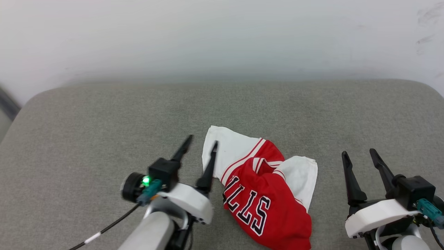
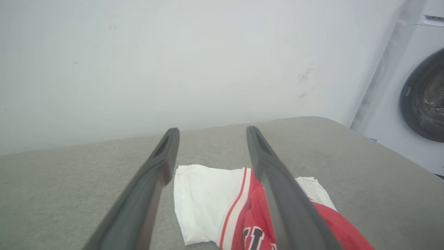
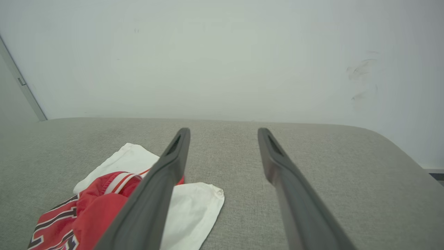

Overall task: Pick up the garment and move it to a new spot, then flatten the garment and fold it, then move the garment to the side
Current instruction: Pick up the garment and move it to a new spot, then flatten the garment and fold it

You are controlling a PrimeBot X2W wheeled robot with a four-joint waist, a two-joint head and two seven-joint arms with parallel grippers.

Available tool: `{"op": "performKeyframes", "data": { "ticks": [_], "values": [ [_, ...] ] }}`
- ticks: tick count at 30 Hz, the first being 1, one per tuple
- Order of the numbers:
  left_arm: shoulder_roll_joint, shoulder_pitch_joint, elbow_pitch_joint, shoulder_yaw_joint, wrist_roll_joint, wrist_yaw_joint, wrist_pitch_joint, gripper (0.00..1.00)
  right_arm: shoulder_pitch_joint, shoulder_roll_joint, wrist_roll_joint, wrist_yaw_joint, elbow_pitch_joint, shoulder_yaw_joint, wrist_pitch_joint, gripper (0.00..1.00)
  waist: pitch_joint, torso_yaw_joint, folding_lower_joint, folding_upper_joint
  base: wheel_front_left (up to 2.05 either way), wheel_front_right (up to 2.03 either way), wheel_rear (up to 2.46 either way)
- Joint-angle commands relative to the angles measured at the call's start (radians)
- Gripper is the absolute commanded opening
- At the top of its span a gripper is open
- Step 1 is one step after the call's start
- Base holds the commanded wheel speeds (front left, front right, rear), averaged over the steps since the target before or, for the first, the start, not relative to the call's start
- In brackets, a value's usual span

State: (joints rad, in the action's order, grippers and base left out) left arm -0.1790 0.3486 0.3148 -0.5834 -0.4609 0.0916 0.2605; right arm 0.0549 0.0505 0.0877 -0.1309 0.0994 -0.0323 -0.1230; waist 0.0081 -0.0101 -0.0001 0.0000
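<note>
Now left gripper (image 1: pixel 202 140) wide, one finger over garment (image 1: pixel 267 194) sleeve; right gripper (image 1: pixel 358 151) wide, well apart; garment crumpled on surface (image 1: pixel 104 121), lettering partly hidden, bottom cut off

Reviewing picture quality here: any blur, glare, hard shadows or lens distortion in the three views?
Head view: soft even light, no glare, the garment sharp, the grey surface bowed at its far edge by the lens. Left wrist view: the left gripper blurs near the lens; the washing machine leans at the right edge. Right wrist view: the right gripper blurs likewise; wall scuffs are clear.
</note>
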Motion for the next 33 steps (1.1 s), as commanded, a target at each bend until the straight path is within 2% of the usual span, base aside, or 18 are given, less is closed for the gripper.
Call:
{"op": "performKeyframes", "data": {
  "ticks": [1, 4, 10, 15, 26, 30, 33],
  "values": [
    [-0.014, -0.028, -0.008, 0.025, 0.003, 0.017, 0.005, 1.0, -0.014, 0.0, -0.001, 0.0, -0.005, 0.0, 0.001, 1.0, -0.009, 0.009, 0.0001, 0.0, 0.0, 0.0, 0.0],
    [-0.042, -0.058, -0.031, 0.095, 0.018, 0.054, 0.005, 1.0, -0.017, -0.001, 0.001, 0.0, -0.011, 0.003, 0.006, 1.0, -0.016, 0.013, 0.0001, 0.0, 0.0, 0.0, 0.0],
    [-0.082, -0.143, -0.048, 0.203, 0.027, 0.081, 0.005, 1.0, -0.031, 0.0, 0.001, 0.0, -0.013, 0.013, 0.012, 1.0, -0.033, 0.006, 0.0001, 0.0, 0.0, 0.0, 0.0],
    [-0.089, -0.189, -0.051, 0.241, 0.031, 0.073, 0.005, 1.0, -0.039, 0.0, 0.006, 0.0, -0.012, 0.017, 0.019, 1.0, -0.042, 0.0, 0.0001, 0.0, 0.0, 0.0, 0.0],
    [-0.075, -0.194, -0.049, 0.257, 0.062, 0.053, 0.005, 1.0, -0.057, 0.0, 0.01, 0.0, 0.006, -0.008, 0.039, 1.0, -0.044, -0.001, 0.0001, 0.0, 0.0, 0.0, 0.0],
    [-0.067, -0.18, -0.054, 0.256, 0.07, 0.049, 0.005, 1.0, -0.027, 0.0, 0.038, 0.0, 0.072, -0.07, 0.12, 1.0, -0.029, 0.008, 0.0001, 0.0, 0.0, 0.0, 0.0],
    [-0.057, -0.166, -0.057, 0.246, 0.077, 0.039, 0.005, 1.0, 0.019, 0.0, 0.032, 0.0, 0.143, -0.114, 0.236, 1.0, -0.009, 0.024, 0.0001, 0.0, 0.0, 0.0, 0.0]
  ]
}}
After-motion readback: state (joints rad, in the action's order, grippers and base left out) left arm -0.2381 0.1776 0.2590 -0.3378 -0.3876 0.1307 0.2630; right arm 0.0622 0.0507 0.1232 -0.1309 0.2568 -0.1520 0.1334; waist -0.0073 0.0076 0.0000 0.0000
